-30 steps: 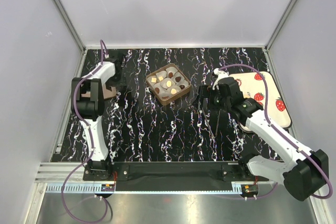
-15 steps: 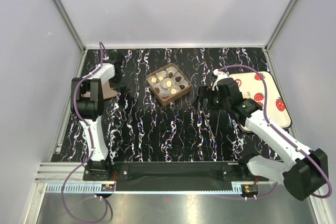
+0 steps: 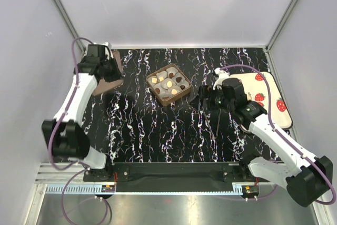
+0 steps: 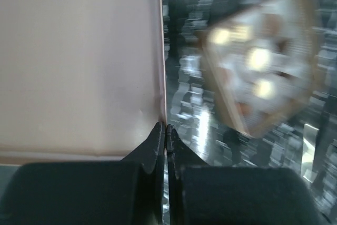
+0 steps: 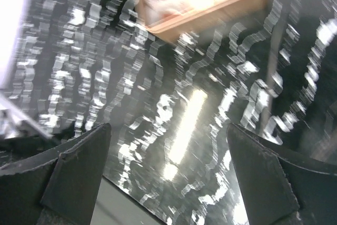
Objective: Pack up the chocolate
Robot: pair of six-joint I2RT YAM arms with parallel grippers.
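The chocolate (image 3: 168, 84) sits in a small brown box (image 3: 158, 94) just toward 12 o'clock of the table's (image 3: 158, 140) centre. It is a handful of bite-sized pieces, dark and pale, each nested in a white paper cup (image 3: 162, 74). Such pieces are likely light and rigid but easily scuffed or cracked, and smooth enough to slip. The safer hold is probably the box's stiff outer walls, or a soft pinch across a single piece's sides if one must be moved. The cups look too flimsy to pull on. At about 9 o'clock of the box, near the table's left edge, the left gripper (image 4: 166, 130) is pinched tight on the thin edge of a flat tan panel (image 4: 79, 61), likely the box's lid. The panel seems light and stiff, though a one-edge hold may let it swing. At about 4 o'clock of the box, near it but apart, the right gripper (image 5: 168, 135) hangs with its jaws spread wide and nothing between them. Farther out at 3 o'clock lies a strawberry-printed pad (image 3: 268, 98). Both wrist views are motion-blurred, so finer detail of the pieces cannot be read.
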